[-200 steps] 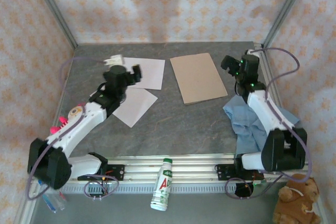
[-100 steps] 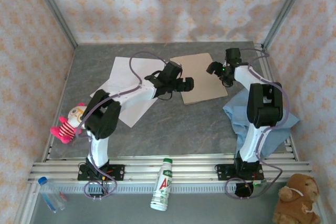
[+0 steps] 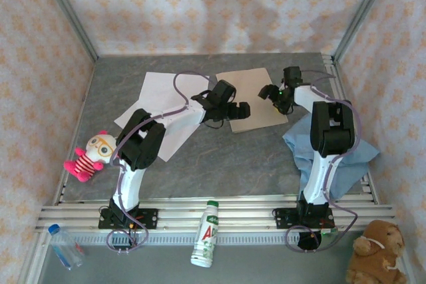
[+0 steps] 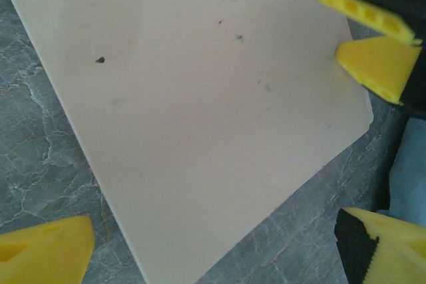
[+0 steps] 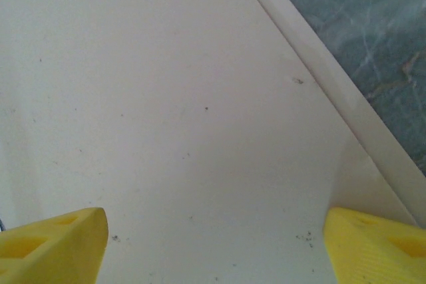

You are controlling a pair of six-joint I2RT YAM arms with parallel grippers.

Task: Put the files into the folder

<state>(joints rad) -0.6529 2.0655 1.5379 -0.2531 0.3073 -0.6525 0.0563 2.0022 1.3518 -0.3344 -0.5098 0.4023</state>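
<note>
Change: within the last second both arms have swung in to the folder point(image 3: 251, 91). Your left gripper point(image 3: 237, 110) now hangs over its near-left edge and your right gripper point(image 3: 271, 95) over its right side.
Jaws: both are spread wide and hold nothing.
Files: both files point(image 3: 166, 86) lie left of the folder, untouched. Opening the cover looks like your first job.
Wrist views: the right wrist shows a lower leaf peeking past the cover's edge. The left wrist shows the blue cloth point(image 4: 407, 164) near the folder's corner.

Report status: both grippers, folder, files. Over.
Left gripper open over folder, near edge. Right gripper open over its right side. Folder flat, shut; files left of it, outside. Blue cloth near folder's right corner.
</note>
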